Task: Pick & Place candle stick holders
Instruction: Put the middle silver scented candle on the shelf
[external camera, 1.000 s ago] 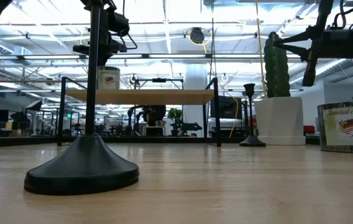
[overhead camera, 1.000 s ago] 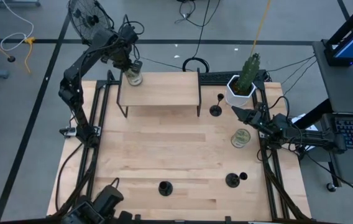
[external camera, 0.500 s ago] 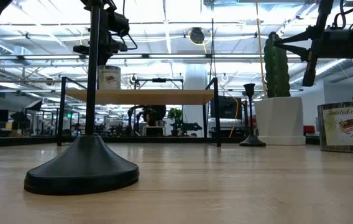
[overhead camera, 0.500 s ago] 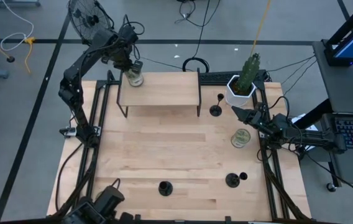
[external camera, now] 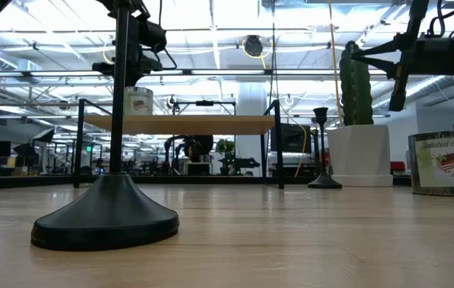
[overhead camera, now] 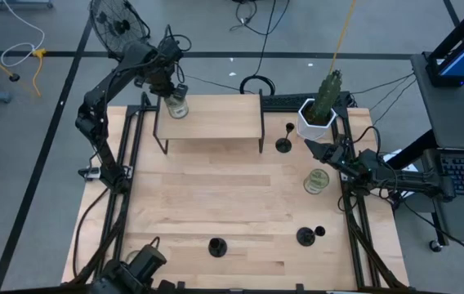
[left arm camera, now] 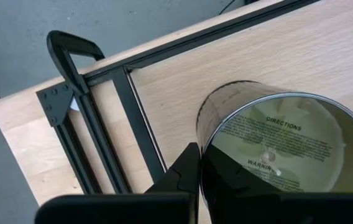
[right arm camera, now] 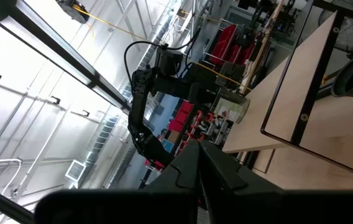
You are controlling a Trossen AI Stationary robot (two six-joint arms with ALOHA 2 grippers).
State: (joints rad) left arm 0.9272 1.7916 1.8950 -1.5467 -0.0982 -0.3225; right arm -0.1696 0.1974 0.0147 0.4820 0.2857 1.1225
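Three black candle stick holders stand on their disc bases on the table: one near the front edge point(overhead camera: 216, 246), which fills the low view's left point(external camera: 105, 212); one at the front right point(overhead camera: 305, 237); one by the shelf's right leg point(overhead camera: 283, 144), also in the low view point(external camera: 320, 148). My left gripper point(overhead camera: 171, 88) is shut on a clear greenish jar point(overhead camera: 177, 107) at the far left corner of the raised wooden shelf point(overhead camera: 216, 118). My right gripper point(overhead camera: 314, 149) hovers shut and empty, above the table's right side, beside a second jar point(overhead camera: 317, 180). My left gripper holds the jar at its upper part, coming from above and slanting from the far side. One finger point(left arm camera: 186, 177) lies against the outside of the glass wall point(left arm camera: 202, 146); the other is inside the jar. The jar is upright, its bottom point(external camera: 137, 114) level with the shelf top.
A white pot with a green cactus point(overhead camera: 320, 110) stands at the far right, just behind my right gripper. The shelf stands on thin black legs point(overhead camera: 261, 139) across the far middle. Black frame rails point(overhead camera: 126, 163) run along the table's left and right sides.
My left gripper has gone down a little with the jar, toward the shelf top. The jar has stayed upright.
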